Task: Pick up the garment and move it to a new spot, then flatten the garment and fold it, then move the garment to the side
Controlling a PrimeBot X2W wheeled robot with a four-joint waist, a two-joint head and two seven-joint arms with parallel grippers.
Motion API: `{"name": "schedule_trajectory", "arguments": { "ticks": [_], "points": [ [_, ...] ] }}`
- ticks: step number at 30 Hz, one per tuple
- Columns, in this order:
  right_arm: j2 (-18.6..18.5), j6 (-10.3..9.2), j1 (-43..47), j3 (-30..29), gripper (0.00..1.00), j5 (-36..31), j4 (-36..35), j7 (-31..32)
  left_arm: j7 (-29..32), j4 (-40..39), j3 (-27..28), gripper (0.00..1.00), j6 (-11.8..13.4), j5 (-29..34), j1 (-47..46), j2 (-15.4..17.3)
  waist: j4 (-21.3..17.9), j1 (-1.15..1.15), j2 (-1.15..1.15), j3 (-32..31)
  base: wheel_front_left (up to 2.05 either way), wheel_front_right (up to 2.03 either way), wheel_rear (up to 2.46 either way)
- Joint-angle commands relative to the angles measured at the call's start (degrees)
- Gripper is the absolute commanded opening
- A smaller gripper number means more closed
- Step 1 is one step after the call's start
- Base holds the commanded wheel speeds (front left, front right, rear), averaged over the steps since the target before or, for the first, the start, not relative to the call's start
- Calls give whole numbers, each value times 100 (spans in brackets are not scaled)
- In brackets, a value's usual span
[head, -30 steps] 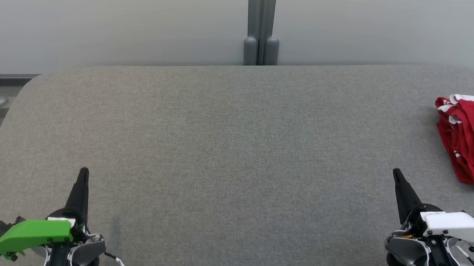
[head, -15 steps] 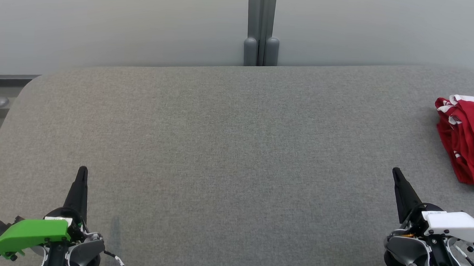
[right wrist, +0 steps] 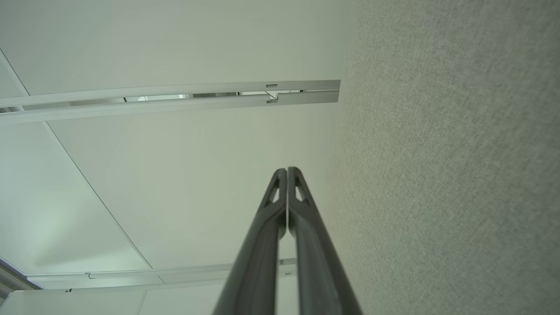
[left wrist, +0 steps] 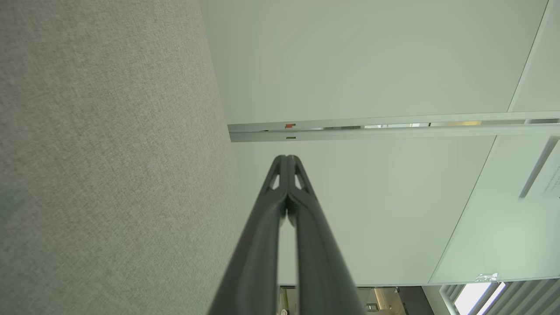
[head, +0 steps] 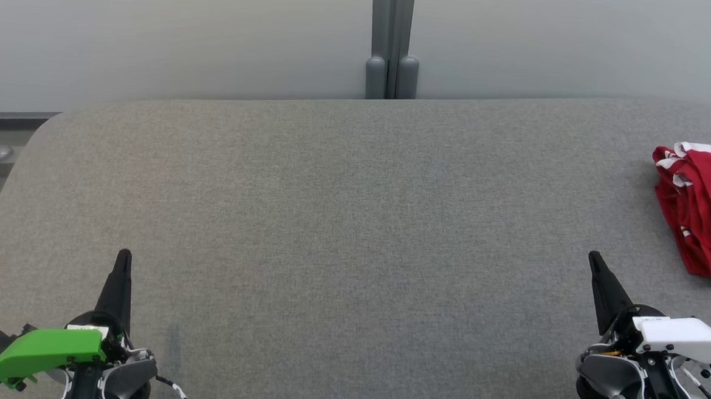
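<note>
The garment (head: 705, 208) is a red cloth with white trim, lying folded at the right edge of the grey table (head: 355, 211), partly cut off by the head view's border. My right gripper (head: 596, 258) is shut and empty near the front right, a short way in front and to the left of the garment. At the front left my left gripper (head: 124, 254) is shut and empty as well, far from the garment. In the left wrist view the left gripper (left wrist: 287, 157) has its tips pressed together. The right gripper (right wrist: 287, 169) looks the same in the right wrist view.
The grey fabric-covered table has rounded far corners and its far edge meets a pale partition wall with a grey post (head: 392, 40) at the middle. A wide bare stretch of tabletop lies between the two grippers.
</note>
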Motion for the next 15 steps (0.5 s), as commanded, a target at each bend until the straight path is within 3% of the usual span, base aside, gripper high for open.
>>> {"name": "schedule_trajectory", "arguments": {
  "ticks": [1,15],
  "points": [
    [-7,-2,-35,-8,0,38,8,14,27,-11,15,0,-18,-17,-92,3,0,0,0,0,0,0,0],
    [-7,-2,-35,-7,0,38,8,14,27,-11,15,0,-18,-17,-91,3,0,0,0,0,0,0,0]
  ]
}}
